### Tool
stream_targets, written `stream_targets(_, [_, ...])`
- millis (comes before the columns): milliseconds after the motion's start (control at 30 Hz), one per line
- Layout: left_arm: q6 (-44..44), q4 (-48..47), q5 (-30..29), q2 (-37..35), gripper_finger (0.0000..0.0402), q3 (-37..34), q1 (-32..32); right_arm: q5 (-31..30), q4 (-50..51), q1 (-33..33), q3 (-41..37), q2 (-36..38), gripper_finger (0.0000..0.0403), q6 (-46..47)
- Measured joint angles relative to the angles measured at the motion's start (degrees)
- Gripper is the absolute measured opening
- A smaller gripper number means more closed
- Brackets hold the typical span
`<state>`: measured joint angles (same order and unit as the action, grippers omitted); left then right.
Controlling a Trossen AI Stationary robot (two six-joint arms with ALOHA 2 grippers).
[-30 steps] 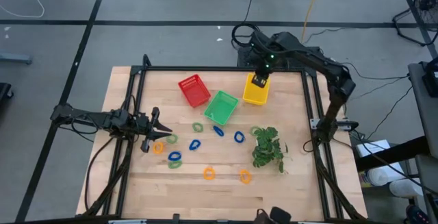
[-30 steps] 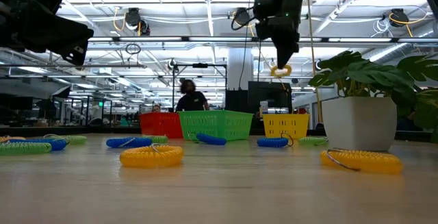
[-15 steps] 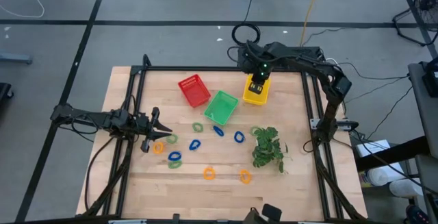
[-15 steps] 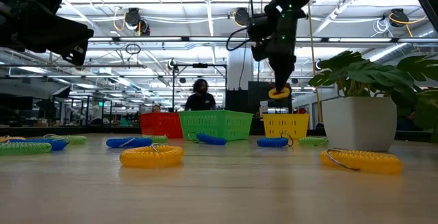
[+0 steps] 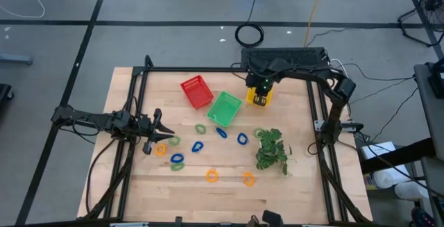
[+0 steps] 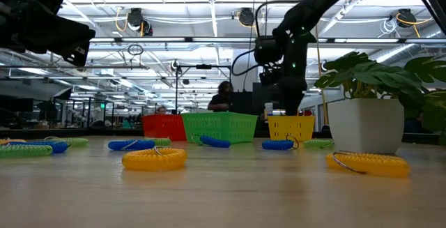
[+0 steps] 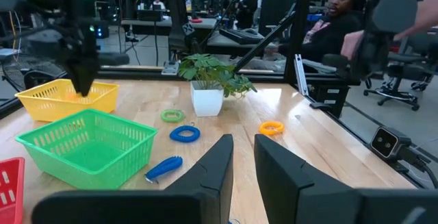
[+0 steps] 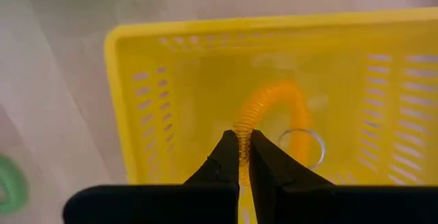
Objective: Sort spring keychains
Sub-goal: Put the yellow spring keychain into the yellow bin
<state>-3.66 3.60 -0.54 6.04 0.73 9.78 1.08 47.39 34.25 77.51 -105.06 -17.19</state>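
Three baskets along the far side of the counter, coils strewn across the middle.

The red mesh basket [image 5: 196, 91] sits leftmost, the green mesh basket [image 5: 224, 108] just right of it and nearer, the yellow mesh basket [image 5: 259, 94] farthest right. The right gripper [image 5: 261, 96] is down inside the yellow one, jaws pinched on an orange spring keychain [image 8: 270, 111]. The potted leafy plant [image 5: 271, 148] stands right of the scattered spring keychains [image 5: 198, 146]; the left gripper [image 5: 164, 129] sits at their left edge.

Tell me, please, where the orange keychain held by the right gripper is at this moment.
The orange keychain hangs inside the yellow basket at the table's far side, pinched by the right gripper, beside the green basket.
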Motion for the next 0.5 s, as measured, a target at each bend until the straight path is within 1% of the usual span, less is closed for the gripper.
stream_targets(100, [0.0,0.0,0.0,0.0,0.0067,0.0,0.0,0.0,-3.0,-0.2,-2.3,0.0,0.0,-0.2])
stream_targets(267, [0.0,0.0,0.0,0.0,0.0067,0.0,0.0,-5.7,-4.8,-1.5,-3.7,0.0,0.0003,-4.1])
stream_targets(333, [0.0,0.0,0.0,0.0,0.0067,0.0,0.0,-7.4,-5.0,-2.2,-3.8,0.0,0.0014,-6.1])
stream_targets(500, [0.0,0.0,0.0,0.0,0.0067,0.0,0.0,-7.2,-5.9,-2.5,-3.8,0.0,0.0055,-7.6])
